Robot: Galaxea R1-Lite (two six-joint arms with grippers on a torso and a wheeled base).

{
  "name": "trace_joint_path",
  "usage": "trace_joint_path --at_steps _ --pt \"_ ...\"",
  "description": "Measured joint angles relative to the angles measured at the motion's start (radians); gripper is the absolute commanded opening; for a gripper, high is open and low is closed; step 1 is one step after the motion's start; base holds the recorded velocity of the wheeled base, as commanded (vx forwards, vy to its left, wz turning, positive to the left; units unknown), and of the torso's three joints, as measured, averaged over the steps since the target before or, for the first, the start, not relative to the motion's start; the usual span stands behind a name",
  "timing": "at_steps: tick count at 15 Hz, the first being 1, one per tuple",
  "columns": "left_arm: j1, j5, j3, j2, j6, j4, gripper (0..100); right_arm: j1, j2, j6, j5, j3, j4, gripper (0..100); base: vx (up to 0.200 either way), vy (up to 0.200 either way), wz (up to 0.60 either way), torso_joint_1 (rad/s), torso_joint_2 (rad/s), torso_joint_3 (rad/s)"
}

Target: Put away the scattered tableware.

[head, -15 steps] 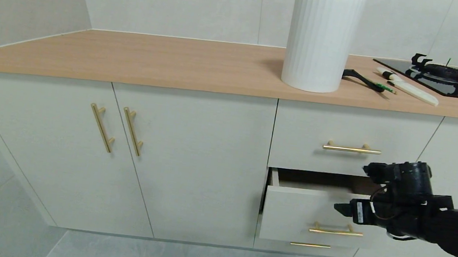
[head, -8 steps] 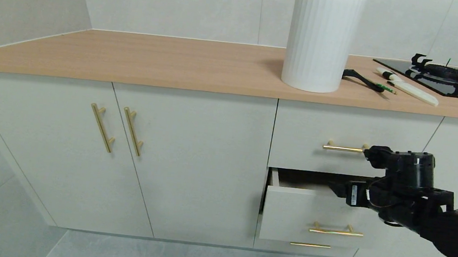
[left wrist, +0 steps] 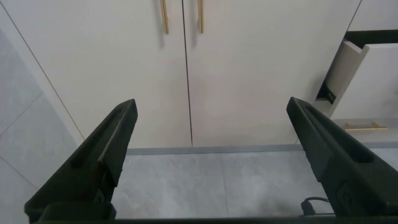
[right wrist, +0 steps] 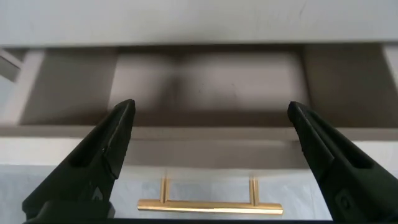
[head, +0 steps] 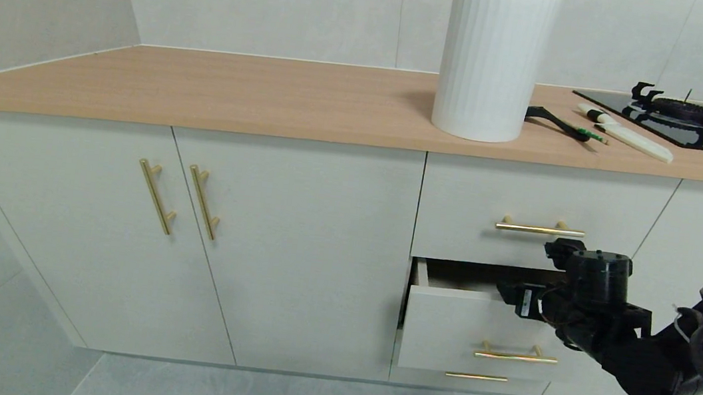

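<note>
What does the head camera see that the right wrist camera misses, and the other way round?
Only the head view shows the wooden countertop, the white ribbed container, the utensils beside it, the stove and the cabinet doors. Only the right wrist view looks into the pulled-out drawer and sees its inner walls. Both show that drawer's front, its gold handle and the open right claw.

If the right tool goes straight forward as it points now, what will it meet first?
Probably the inside of the open drawer. The right tool, which is open, aims over the front panel's top edge into the drawer. Depth is unclear, so it may just graze that edge.
</note>
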Motion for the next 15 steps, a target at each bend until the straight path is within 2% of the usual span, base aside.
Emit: trace_joint_path --at_steps 5,10,15 --pt "0.000 0.000 0.000 0.000 0.000 0.000 100 -0.006 -0.005 -0.003 0.003 0.001 0.053 100 0.000 0.000 0.00 0.000 0.00 0.000" --pt "0.000 0.000 0.000 0.000 0.000 0.000 100 -0.007 -0.064 -0.003 0.018 0.003 0.201 100 0.000 0.000 0.00 0.000 0.00 0.000" --pt "0.000 0.000 0.000 0.000 0.000 0.000 100 -0.006 -0.151 -0.005 0.084 -0.003 0.430 100 0.000 0.000 0.00 0.000 0.00 0.000"
